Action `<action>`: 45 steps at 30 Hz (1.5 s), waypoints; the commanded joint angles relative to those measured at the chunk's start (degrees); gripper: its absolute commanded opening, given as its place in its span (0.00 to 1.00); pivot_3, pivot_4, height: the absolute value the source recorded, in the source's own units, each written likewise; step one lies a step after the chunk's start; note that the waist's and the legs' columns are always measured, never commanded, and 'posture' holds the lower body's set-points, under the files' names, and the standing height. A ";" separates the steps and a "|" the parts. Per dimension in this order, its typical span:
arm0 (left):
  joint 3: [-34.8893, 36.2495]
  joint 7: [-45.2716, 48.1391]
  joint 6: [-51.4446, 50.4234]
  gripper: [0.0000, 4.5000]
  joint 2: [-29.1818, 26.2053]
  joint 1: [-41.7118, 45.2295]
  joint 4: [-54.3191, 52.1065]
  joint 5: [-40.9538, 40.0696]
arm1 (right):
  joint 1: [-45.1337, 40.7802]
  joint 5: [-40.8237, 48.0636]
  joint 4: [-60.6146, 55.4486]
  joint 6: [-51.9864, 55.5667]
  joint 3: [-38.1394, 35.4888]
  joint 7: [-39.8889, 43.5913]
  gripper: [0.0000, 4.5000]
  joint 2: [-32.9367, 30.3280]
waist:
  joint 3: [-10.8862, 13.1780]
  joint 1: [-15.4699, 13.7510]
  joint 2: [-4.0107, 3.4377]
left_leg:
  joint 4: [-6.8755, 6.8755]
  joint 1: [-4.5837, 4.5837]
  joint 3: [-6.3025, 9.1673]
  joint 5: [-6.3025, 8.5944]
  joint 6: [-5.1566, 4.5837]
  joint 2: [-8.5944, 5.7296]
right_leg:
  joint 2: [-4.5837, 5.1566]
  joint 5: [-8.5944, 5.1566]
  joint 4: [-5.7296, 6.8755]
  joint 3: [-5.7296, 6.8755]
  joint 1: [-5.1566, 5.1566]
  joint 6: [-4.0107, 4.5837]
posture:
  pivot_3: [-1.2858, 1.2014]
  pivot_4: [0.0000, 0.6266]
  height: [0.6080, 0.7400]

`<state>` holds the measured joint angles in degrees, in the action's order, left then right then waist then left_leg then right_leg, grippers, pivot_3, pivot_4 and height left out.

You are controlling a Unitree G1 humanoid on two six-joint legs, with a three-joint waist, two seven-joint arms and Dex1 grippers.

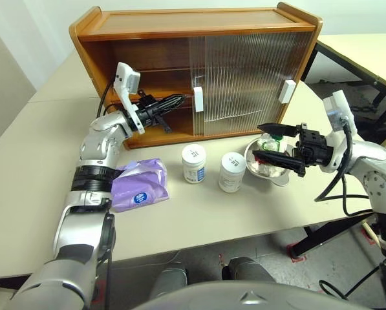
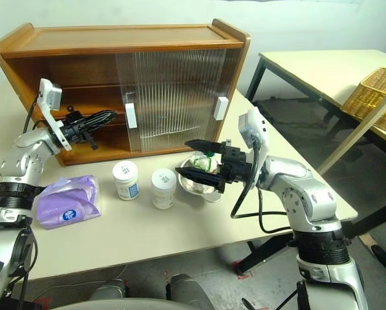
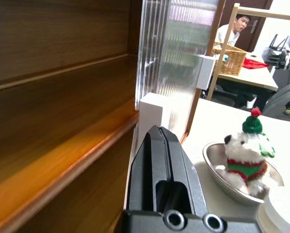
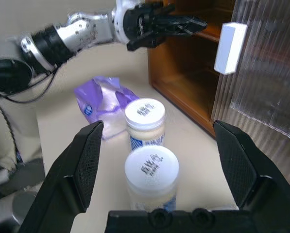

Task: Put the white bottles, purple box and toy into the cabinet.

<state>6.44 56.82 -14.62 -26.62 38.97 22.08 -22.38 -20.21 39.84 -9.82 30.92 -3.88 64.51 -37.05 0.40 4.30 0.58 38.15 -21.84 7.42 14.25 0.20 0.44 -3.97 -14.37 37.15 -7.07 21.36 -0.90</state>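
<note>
Beige tabletop (image 1: 37, 129), frame centre: right gripper (image 1: 275, 145) spread wide, left gripper (image 1: 177, 99) pressed together, empty; square jaws over bowl with toy.

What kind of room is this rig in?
Probably a lab or office workroom: plain work tables, a seated person at a table behind, and a wooden cabinet set up on the tabletop as a prop.
</note>
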 commanded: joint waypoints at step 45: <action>16.61 18.96 5.36 1.00 -25.10 -47.60 -16.96 -5.00 | -5.30 0.07 7.84 -2.87 1.09 6.89 1.00 3.29 | -0.14 -2.84 -0.34 | -0.57 -0.19 0.85 0.50 0.97 1.51 | -0.79 0.45 0.25 -0.01 1.17 2.96 | 0.51 0.00 1.00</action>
<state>24.20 75.41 -10.76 -51.94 -8.36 4.09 -28.82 -24.63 39.68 -1.55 27.47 -2.24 71.13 -33.00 0.26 1.46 0.23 37.59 -22.04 8.27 14.75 1.18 2.04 -4.81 -13.88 37.40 -7.08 22.53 2.11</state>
